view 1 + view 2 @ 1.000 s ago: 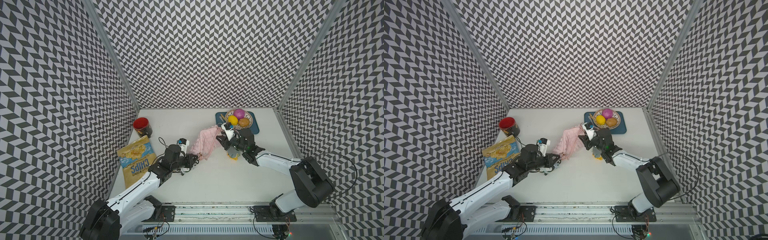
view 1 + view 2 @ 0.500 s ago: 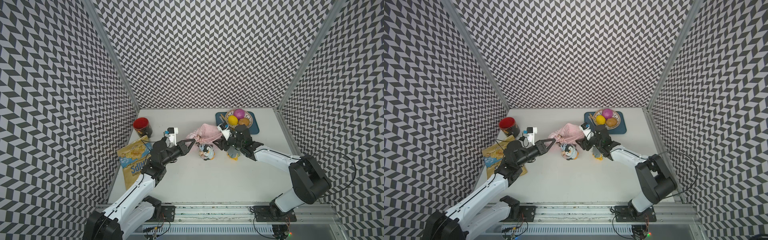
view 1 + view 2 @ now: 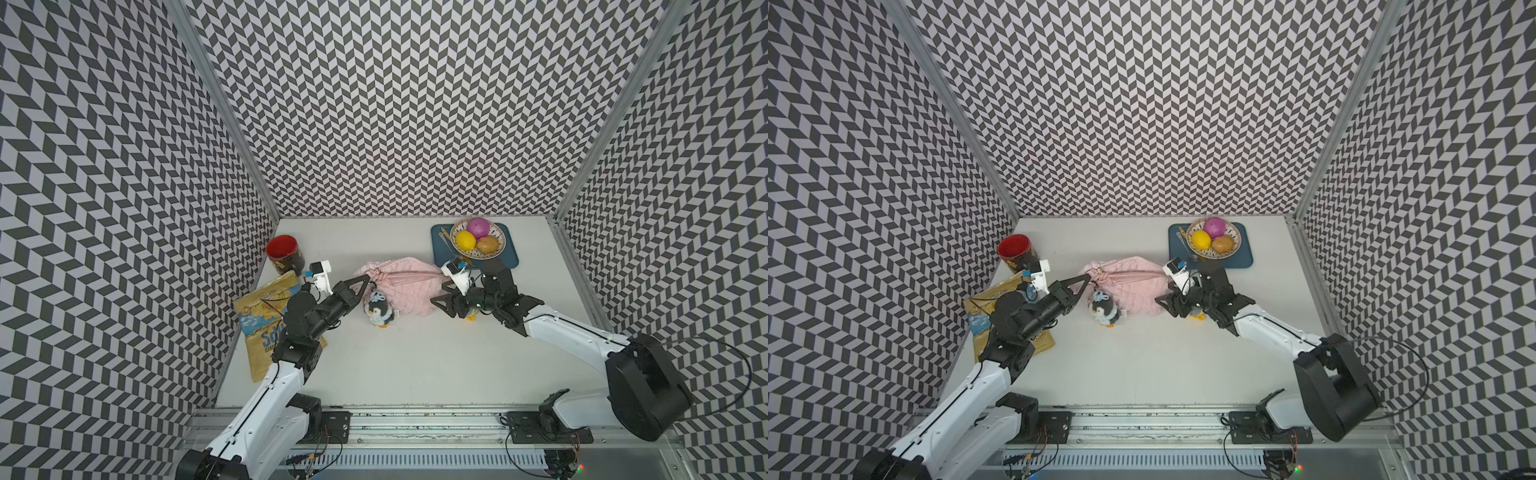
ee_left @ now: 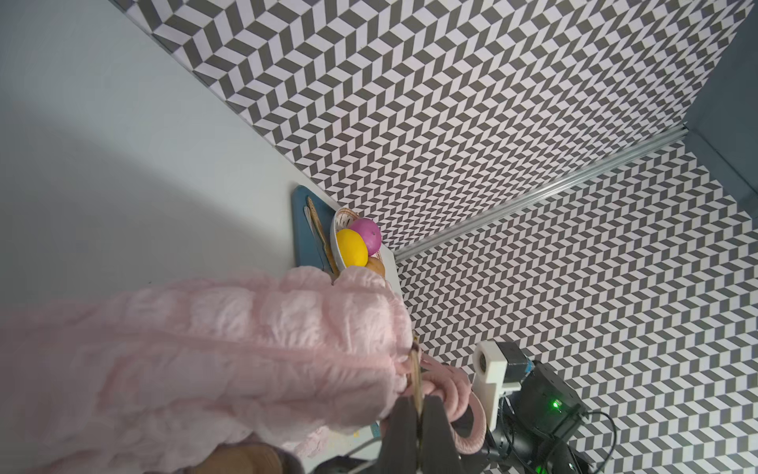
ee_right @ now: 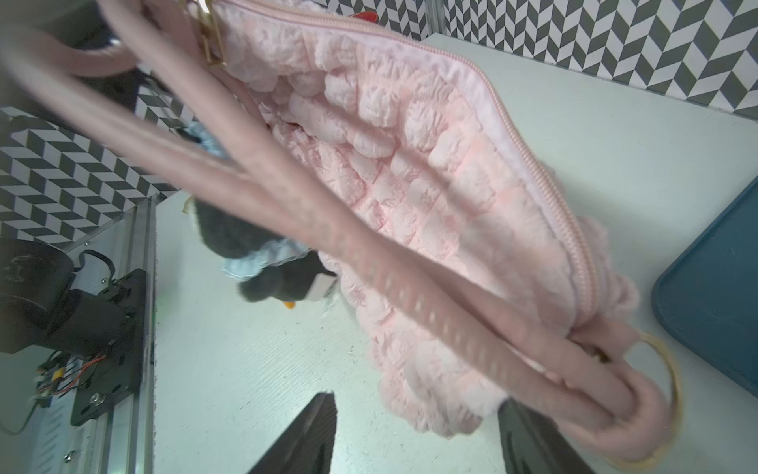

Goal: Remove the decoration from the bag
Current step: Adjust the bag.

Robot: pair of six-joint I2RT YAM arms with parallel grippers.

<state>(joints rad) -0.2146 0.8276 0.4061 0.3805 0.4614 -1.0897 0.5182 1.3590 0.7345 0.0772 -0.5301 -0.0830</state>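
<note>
Standing at the front rail and reading across: a red mug [image 3: 282, 251] and a crinkly yellow-blue chips packet [image 3: 262, 320] sit at the far left of the tabletop [image 3: 415, 365], nothing to do with the job. Next come the left fingers [image 3: 356, 287], pressed together on a thin gold clasp [image 4: 417, 377] at the left end of the bag [image 3: 401, 286] (can't tell whether that bit belongs to the strap or to the charm's chain). Just beside them, hanging off that same corner, is the decoration [image 3: 379, 313], a small fuzzy grey-and-white penguin with orange feet. The bag lies mid-tabletop with its long axis running left to right, all puffy pink bubble quilting, soft and floppy. So the penguin is right by the left arm and at the far end of the bag from the right one. The right fingers [image 5: 305, 431] stand apart at the bag's right end, gripping nothing, with the cord strap [image 5: 410, 266] looped just ahead. Behind them is a fruit bowl [image 3: 496, 249] on a blue tray [image 3: 509, 261].
</note>
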